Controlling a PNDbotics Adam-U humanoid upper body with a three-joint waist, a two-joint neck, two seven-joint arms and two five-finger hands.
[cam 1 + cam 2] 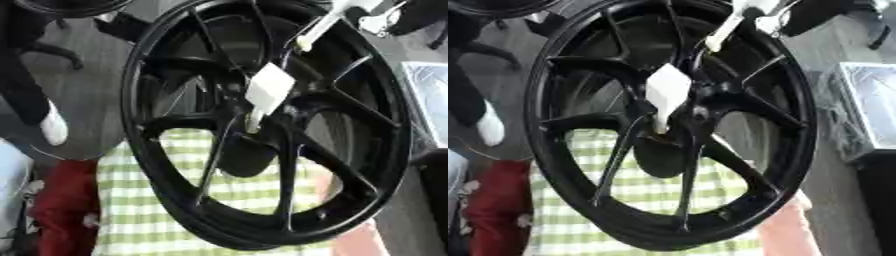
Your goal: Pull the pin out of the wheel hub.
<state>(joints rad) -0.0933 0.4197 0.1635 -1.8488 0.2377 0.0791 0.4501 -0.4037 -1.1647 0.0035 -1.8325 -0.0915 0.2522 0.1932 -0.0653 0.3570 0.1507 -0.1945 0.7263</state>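
1. The wheel hub lies roughly flat, face up, and fills almost all I can see. It is over the green checked cloth on the surface, towards the near edge.
2. The pin is at the centre of the hub, where the spokes meet. It shows as a white flat plate with a thin pale stem that goes down into the centre hole.
3. At the far right corner a silver and white part comes in, which I take for the right robot hand. It is well apart from the pin. I cannot tell if its fingers are spread or pressed together. The left robot hand is not visible.
4. The step now, I think, is the reach to the pin. It is better to come between the spokes, to pinch the white plate, and to pull straight along the stem, not sideways, so the hub does not tip.
5. Hard to see: how deep the stem sits, what holds the hub in place, and where its rim touches the cloth. A red thing at the left edge and a pink thing at the near right corner I cannot identify.
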